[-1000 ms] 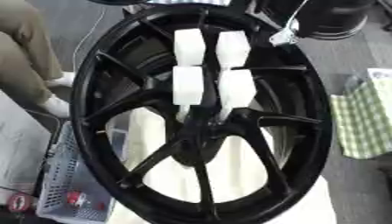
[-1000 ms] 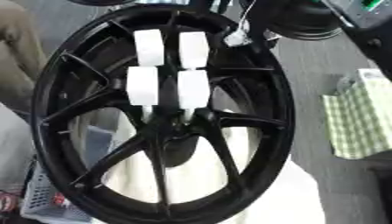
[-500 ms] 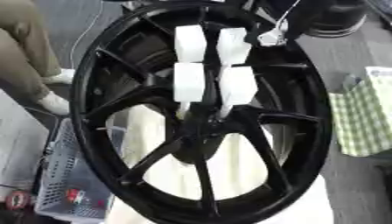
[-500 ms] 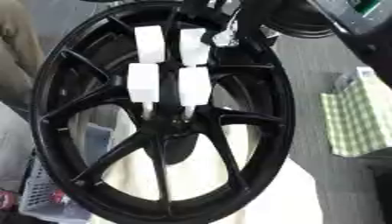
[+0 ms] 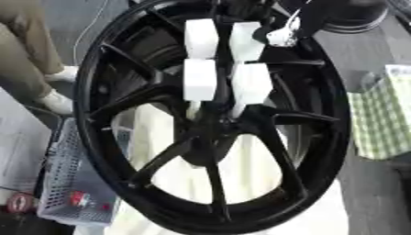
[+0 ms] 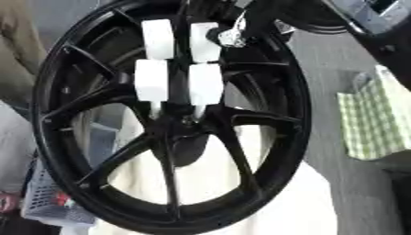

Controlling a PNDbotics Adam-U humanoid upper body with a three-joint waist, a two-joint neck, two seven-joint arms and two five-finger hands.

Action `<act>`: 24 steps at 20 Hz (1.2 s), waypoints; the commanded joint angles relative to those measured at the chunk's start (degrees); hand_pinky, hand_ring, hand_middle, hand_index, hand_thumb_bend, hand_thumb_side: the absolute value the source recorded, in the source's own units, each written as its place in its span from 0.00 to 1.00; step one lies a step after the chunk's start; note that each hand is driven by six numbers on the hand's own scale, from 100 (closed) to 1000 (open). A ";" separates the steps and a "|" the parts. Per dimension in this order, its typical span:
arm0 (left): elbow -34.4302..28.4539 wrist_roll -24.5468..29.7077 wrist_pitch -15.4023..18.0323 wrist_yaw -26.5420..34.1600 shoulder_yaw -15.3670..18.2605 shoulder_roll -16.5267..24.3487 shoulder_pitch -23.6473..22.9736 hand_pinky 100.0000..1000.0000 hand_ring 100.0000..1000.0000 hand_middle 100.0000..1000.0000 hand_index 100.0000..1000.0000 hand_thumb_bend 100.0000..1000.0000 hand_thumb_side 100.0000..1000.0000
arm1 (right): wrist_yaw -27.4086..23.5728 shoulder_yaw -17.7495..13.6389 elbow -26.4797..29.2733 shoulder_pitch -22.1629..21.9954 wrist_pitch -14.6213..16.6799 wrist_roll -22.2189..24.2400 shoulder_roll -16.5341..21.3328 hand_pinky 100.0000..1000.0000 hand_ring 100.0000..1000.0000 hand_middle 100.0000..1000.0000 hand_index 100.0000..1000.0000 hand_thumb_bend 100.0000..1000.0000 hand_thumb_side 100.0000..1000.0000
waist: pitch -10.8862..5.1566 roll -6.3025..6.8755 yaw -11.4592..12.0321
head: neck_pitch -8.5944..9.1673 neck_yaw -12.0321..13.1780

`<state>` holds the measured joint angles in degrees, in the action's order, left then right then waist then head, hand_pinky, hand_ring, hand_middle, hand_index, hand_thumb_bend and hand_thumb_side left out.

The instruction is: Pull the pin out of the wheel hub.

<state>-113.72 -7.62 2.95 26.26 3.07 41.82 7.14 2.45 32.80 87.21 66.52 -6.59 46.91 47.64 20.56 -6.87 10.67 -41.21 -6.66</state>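
Across the whole view: black wheel hub (image 5: 213, 137) lying face up on pale cloth (image 5: 241, 179)

At the far right rim my right hand (image 5: 281, 34) is only a dark shape with a silvery bit; I cannot tell how its fingers stand, nor make out any pin. Four white blocks (image 5: 201, 80) sit over the spokes above the hub's centre. Near left, a wire basket (image 5: 68, 183) holds something red. Right, a green-checked bag (image 5: 385, 114) is cut off

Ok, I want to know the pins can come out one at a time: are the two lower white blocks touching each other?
Apart. The right eye view shows a dark strip of the black wheel running between the lower left white block and the lower right white block.
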 commanded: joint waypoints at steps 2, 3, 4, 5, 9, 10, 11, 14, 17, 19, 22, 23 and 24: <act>-0.87 0.12 -0.30 0.51 0.41 0.82 0.42 0.84 0.87 0.75 0.79 0.09 0.91 | 1.19 -0.21 0.41 0.92 0.27 0.65 1.09 0.83 0.91 0.81 0.90 0.08 0.23 | -0.69 0.29 0.23 | -0.28 -0.26; -0.87 0.15 -0.32 0.50 0.40 0.78 0.42 0.84 0.87 0.75 0.79 0.10 0.91 | 1.60 -0.11 0.21 0.94 0.43 0.86 0.96 0.83 0.91 0.81 0.90 0.08 0.23 | -0.65 0.25 0.28 | -0.30 -0.32; -0.87 0.16 -0.34 0.52 0.40 0.74 0.41 0.84 0.87 0.75 0.79 0.10 0.91 | 1.94 0.01 0.00 0.95 0.61 1.08 0.82 0.83 0.91 0.81 0.90 0.08 0.23 | -0.59 0.21 0.32 | -0.35 -0.38; -0.87 0.16 -0.36 0.52 0.41 0.71 0.38 0.84 0.87 0.75 0.79 0.10 0.91 | 2.20 0.09 -0.19 0.96 0.78 1.28 0.70 0.83 0.91 0.81 0.90 0.08 0.23 | -0.56 0.20 0.34 | -0.38 -0.40; -0.87 0.10 -0.40 0.52 0.49 0.62 0.29 0.84 0.87 0.75 0.79 0.10 0.92 | 2.72 0.29 -0.94 0.86 1.19 1.97 0.44 0.83 0.90 0.80 0.90 0.11 0.20 | -0.43 0.14 0.52 | -0.54 -0.50; -0.87 0.10 -0.40 0.55 0.47 0.61 0.30 0.84 0.87 0.75 0.79 0.10 0.92 | 2.87 0.34 -1.12 0.85 1.16 2.08 0.37 0.82 0.90 0.80 0.90 0.11 0.21 | -0.41 0.13 0.55 | -0.52 -0.55; -0.87 0.13 -0.41 0.58 0.45 0.60 0.32 0.84 0.87 0.75 0.79 0.10 0.92 | 2.91 0.39 -1.29 0.86 1.10 2.19 0.28 0.82 0.90 0.80 0.89 0.11 0.21 | -0.39 0.12 0.57 | -0.49 -0.59; -0.87 0.14 -0.45 0.62 0.41 0.57 0.35 0.84 0.87 0.75 0.79 0.10 0.92 | 3.35 0.47 -1.61 0.97 0.84 2.23 0.02 0.82 0.89 0.77 0.89 0.12 0.19 | -0.36 0.14 0.59 | -0.38 -0.76; -0.87 0.18 -0.43 0.62 0.35 0.56 0.43 0.84 0.87 0.75 0.78 0.10 0.92 | 4.05 0.58 -1.94 1.07 0.52 1.85 -0.28 0.81 0.87 0.71 0.86 0.14 0.17 | -0.30 0.18 0.63 | -0.19 -0.94; -0.87 0.20 -0.42 0.51 0.35 0.54 0.41 0.84 0.87 0.75 0.78 0.10 0.92 | 4.32 0.62 -2.11 1.06 0.42 1.47 -0.44 0.80 0.85 0.63 0.84 0.14 0.17 | -0.26 0.20 0.68 | -0.14 -1.00; -0.87 0.19 -0.39 0.45 0.35 0.50 0.41 0.84 0.87 0.75 0.78 0.10 0.92 | 4.09 0.63 -2.24 1.03 0.33 0.65 -0.68 0.79 0.82 0.52 0.76 0.11 0.17 | -0.23 0.22 0.78 | -0.10 -1.12; -0.87 0.20 -0.37 0.44 0.34 0.49 0.42 0.84 0.87 0.75 0.78 0.10 0.92 | 3.78 0.64 -2.25 1.03 0.26 0.35 -0.75 0.78 0.82 0.52 0.75 0.11 0.17 | -0.23 0.22 0.79 | -0.09 -1.13; -0.87 0.20 -0.36 0.43 0.34 0.48 0.42 0.84 0.87 0.75 0.78 0.10 0.92 | 3.38 0.61 -2.24 1.04 0.13 0.01 -0.81 0.78 0.80 0.48 0.72 0.07 0.18 | -0.23 0.22 0.78 | -0.09 -1.15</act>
<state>-113.72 -7.47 2.65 26.67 3.05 41.35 7.15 6.34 33.94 84.90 66.52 -6.34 47.43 46.04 21.22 -7.20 11.38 -41.65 -7.69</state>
